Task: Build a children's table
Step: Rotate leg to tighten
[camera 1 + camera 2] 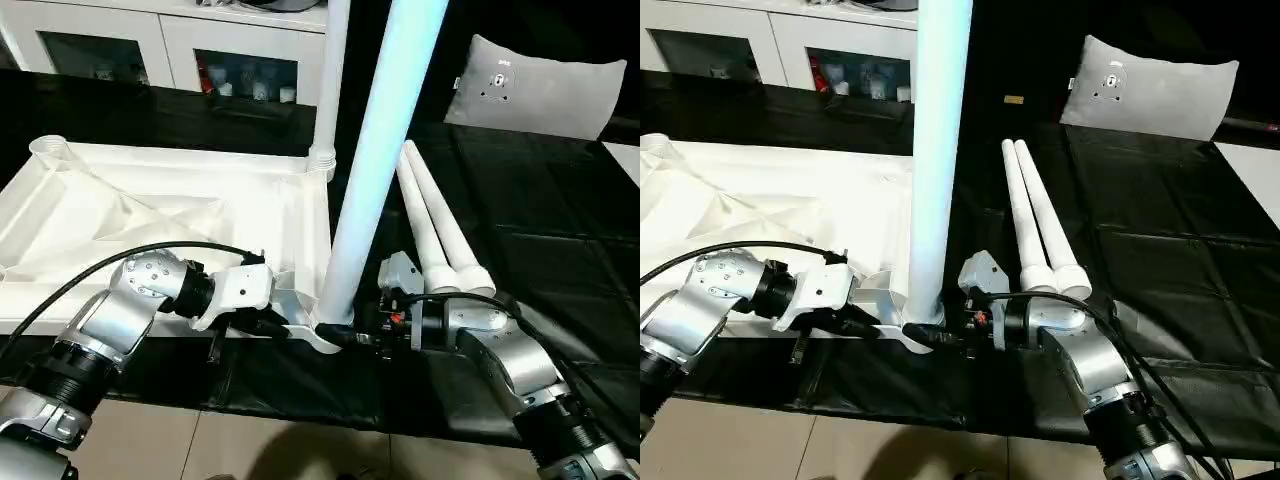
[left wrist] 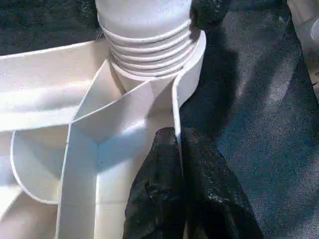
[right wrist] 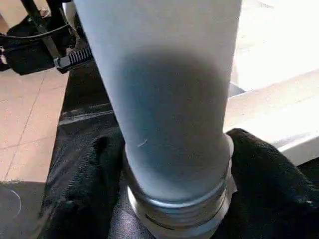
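Assembly of the near corner. The white plastic rectangular tabletop [image 1: 190, 215] lies upside down on the black floor mat [image 1: 540, 210], ribbed underside up, with one long white tapered tube leg [image 1: 328, 90] already standing in the far corner socket. A second white tube leg [image 1: 375, 160] stands upright in the near round corner socket [image 2: 192, 64], its threaded base still showing several turns above the socket rim. The left gripper [image 2: 182, 149] is pinched narrow on the thin side wall of the top just beside that socket, steadying it. The right gripper [image 3: 177, 199] has its black fingers [image 3: 264, 169] on either side of the leg's base, wrapped around the tube near the thread; whether they press firmly cannot be told. Two more white tube legs [image 1: 440, 225] lie side by side on the mat, near the right arm. Judged from its hollow moulded form, the leg is light, stiff and smooth, so it may slip when turned; the best hold is low, close to the thread, where little leverage tilts it.
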Tool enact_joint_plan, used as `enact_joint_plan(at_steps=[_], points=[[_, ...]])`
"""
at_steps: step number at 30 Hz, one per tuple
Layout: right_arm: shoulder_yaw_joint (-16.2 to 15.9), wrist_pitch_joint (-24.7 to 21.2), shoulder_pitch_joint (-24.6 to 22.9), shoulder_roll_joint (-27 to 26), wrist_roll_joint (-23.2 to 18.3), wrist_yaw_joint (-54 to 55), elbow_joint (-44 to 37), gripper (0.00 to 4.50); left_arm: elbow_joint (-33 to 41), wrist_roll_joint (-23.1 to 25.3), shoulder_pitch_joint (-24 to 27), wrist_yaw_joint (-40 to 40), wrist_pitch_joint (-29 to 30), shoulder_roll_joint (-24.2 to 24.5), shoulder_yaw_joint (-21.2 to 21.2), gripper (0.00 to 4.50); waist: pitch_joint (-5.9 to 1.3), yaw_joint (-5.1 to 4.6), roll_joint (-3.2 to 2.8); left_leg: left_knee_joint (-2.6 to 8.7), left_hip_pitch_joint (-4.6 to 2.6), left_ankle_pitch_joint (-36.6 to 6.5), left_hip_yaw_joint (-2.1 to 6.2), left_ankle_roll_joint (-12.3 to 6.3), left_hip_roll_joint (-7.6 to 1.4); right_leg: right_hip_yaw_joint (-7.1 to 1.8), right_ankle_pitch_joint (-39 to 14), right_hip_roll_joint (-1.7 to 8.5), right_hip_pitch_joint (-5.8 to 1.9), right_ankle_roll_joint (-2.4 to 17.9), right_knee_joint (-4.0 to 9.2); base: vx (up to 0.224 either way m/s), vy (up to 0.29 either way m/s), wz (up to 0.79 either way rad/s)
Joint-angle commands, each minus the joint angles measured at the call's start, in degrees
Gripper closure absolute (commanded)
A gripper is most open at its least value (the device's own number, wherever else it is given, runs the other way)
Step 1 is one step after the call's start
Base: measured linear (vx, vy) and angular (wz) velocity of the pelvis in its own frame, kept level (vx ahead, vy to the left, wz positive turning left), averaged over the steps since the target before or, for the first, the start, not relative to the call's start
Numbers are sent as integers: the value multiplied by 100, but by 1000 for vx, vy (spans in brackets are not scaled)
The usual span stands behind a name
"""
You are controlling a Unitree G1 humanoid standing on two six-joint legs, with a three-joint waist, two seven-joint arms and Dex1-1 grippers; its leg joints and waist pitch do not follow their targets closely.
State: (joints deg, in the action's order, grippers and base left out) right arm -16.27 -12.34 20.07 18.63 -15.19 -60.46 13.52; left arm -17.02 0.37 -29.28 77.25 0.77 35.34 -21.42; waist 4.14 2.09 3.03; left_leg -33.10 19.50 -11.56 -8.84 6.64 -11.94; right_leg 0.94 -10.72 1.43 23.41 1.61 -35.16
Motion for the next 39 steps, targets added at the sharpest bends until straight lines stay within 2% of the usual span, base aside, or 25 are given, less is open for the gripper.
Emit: enact_joint_plan(at_steps=[1, 6, 7, 8, 9, 11, 12, 13, 14, 15, 16, 18, 20, 21, 22, 23, 25, 28, 30, 31, 32, 34, 35, 36, 39], points=[[-22, -57, 17, 36, -20, -97, -28, 141, 84, 122, -58, 212, -132, 19, -234, 450, -408, -8, -90, 304, 29, -490, -75, -164, -65, -227, -278, 432, -382, 1268, 314, 0, 0, 0], [-78, -110, -69, -2, 23, -26, -78, 172, 91, 105, -32, 164, -23, 16, -198, 450, -405, -7, -93, 301, 34, -489, -73, -154, -63, -226, -313, 434, -386, 1256, 313, 0, 0, 0], [-71, -229, -113, -31, -9, 35, -130, 174, 116, 115, -18, 68, 58, -15, -172, 450, -392, -2, -125, 304, 32, -498, -68, -146, -59, -227, -318, 431, -377, 1256, 313, 0, 0, 0], [-61, -277, -141, -55, -19, 77, -157, 175, 145, 137, -11, 9, 108, -28, -166, 450, -392, -9, -115, 305, 30, -517, -72, -144, -60, -226, -332, 426, -376, 1250, 322, 0, 0, 0], [-53, -309, -161, -79, -26, 117, -176, 175, 172, 147, -1, -33, 161, -36, -158, 450, -388, -1, -155, 308, 26, -559, -62, -116, -62, -225, -376, 434, -373, 1247, 318, 0, 0, 0], [-20, -492, -269, -239, -19, 430, -269, 176, 305, 259, 16, -404, 592, -143, -102, 450, -378, -14, -139, 319, 19, -628, -68, -66, -72, -225, -426, 426, -366, 1245, 328, 0, 0, 0], [-13, -541, -309, -308, -17, 545, -298, 176, 351, 293, 14, -549, 798, -200, -80, 450, -362, -17, -138, 325, 7, -739, -70, -31, -76, -225, -604, 431, -351, 1238, 347, 0, 0, 0], [17, -611, -347, -482, 61, 894, -274, 177, 459, 248, -5, -832, 1241, -393, 10, 450, -321, -15, -135, 346, -5, -970, -61, 20, -65, -215, -1100, 430, -335, 1157, 405, 0, 0, 0], [69, -708, -355, -705, 158, 1337, -192, 177, 595, 160, -40, -1123, 1711, -636, 111, 450, -316, -33, -131, 350, -18, -1066, -66, 68, -71, -221, -1316, 438, -333, 1135, 414, 0, 0, 0], [69, -708, -355, -705, 158, 1337, -192, 178, 595, 160, -40, -1123, 1711, -636, 111, 450, -304, -29, -136, 340, -36, -1230, -58, 122, -54, -219, -1775, 444, -303, 1038, 460, 0, 0, 0], [153, -794, -332, -951, 245, 1812, -73, 178, 711, 122, -108, -1465, 2145, -910, 205, 450, -285, -43, -137, 358, -3, -1327, -27, 154, -46, -217, -2133, 450, -312, 902, 486, 0, 0, 0], [312, -861, -226, -1309, 331, 2445, 180, 178, 775, 169, -243, -1988, 2616, -1302, 316, 450, -282, -80, -128, 355, -9, -1410, -12, 178, -41, -211, -2382, 448, -281, 800, 509, 0, 0, 0], [394, -693, -114, -1501, 511, 2917, 418, 178, 812, 232, -319, -2275, 2867, -1519, 357, 450, -291, -117, -133, 350, 7, -1401, 7, 182, -29, -202, -2437, 452, -279, 742, 518, 0, 0, 0], [529, -679, 3, -1671, 577, 3330, 636, 178, 815, 322, -404, -2583, 3074, -1729, 411, 450, -298, -142, -132, 347, 27, -1375, 15, 141, -15, -204, -2370, 448, -295, 719, 521, 0, 0, 0], [695, -667, 129, -1855, 609, 3781, 872, 178, 807, 418, -505, -2956, 3300, -1979, 502, 450, -301, -192, -135, 324, 20, -1335, -3, 134, -20, -218, -2184, 435, -263, 790, 515, 0, 0, 0], [788, -691, 200, -1967, 596, 4003, 1005, 178, 818, 473, -569, -3180, 3462, -2143, 573, 450, -313, -197, -121, 308, 5, -1332, -11, 116, -15, -213, -2158, 423, -257, 800, 518, 0, 0, 0], [878, -726, 258, -2094, 591, 4205, 1110, 178, 874, 512, -625, -3399, 3688, -2309, 652, 450, -322, -189, -123, 298, 33, -1218, -15, 74, 3, -216, -2026, 420, -283, 784, 509, 0, 0, 0], [975, -752, 338, -2273, 685, 4459, 1248, 178, 905, 716, -695, -3642, 3804, -2337, 609, 450, -366, -167, -130, 289, 79, -795, -19, -19, -1, -227, -1067, 408, -338, 933, 430, 0, 0, 0], [1002, -639, 370, -2309, 719, 4502, 1326, 178, 893, 753, -705, -3626, 3699, -2269, 549, 450, -389, -174, -150, 284, 91, -613, -20, -47, 1, -223, -640, 403, -361, 1032, 386, 0, 0, 0], [1054, -531, 387, -2337, 696, 4525, 1384, 143, 899, 749, -701, -3600, 3639, -2219, 502, 450, -392, -175, -154, 280, 98, -556, -25, -73, -5, -225, -423, 409, -364, 1090, 371, 0, 0, 0], [1077, -466, 393, -2325, 697, 4524, 1396, 122, 884, 783, -685, -3594, 3560, -2172, 473, 450, -393, -175, -155, 280, 98, -543, -29, -81, -3, -224, -353, 405, -366, 1119, 368, 0, 0, 0], [1093, -385, 399, -2296, 703, 4500, 1396, 122, 874, 807, -652, -3564, 3470, -2111, 441, 450, -400, -177, -167, 279, 97, -554, -31, -95, -13, -219, -266, 407, -372, 1179, 358, 0, 0, 0], [1099, -282, 369, -2234, 676, 4386, 1309, 99, 883, 771, -603, -3468, 3412, -2038, 419, 450, -408, -170, -187, 278, 96, -533, -26, -91, -18, -217, -212, 412, -372, 1191, 345, 0, 0, 0], [1103, -254, 357, -2217, 674, 4358, 1274, 88, 891, 757, -587, -3448, 3396, -2012, 407, 450, -398, -171, -173, 277, 102, -543, -33, -103, -21, -214, -178, 406, -370, 1200, 350, 0, 0, 0], [1056, -191, 250, -2042, 658, 4089, 1024, 70, 877, 695, -508, -3282, 3214, -1889, 381, 450, -384, -164, -176, 282, 98, -674, -36, -105, -24, -218, -387, 412, -373, 1187, 377, 0, 0, 0]])
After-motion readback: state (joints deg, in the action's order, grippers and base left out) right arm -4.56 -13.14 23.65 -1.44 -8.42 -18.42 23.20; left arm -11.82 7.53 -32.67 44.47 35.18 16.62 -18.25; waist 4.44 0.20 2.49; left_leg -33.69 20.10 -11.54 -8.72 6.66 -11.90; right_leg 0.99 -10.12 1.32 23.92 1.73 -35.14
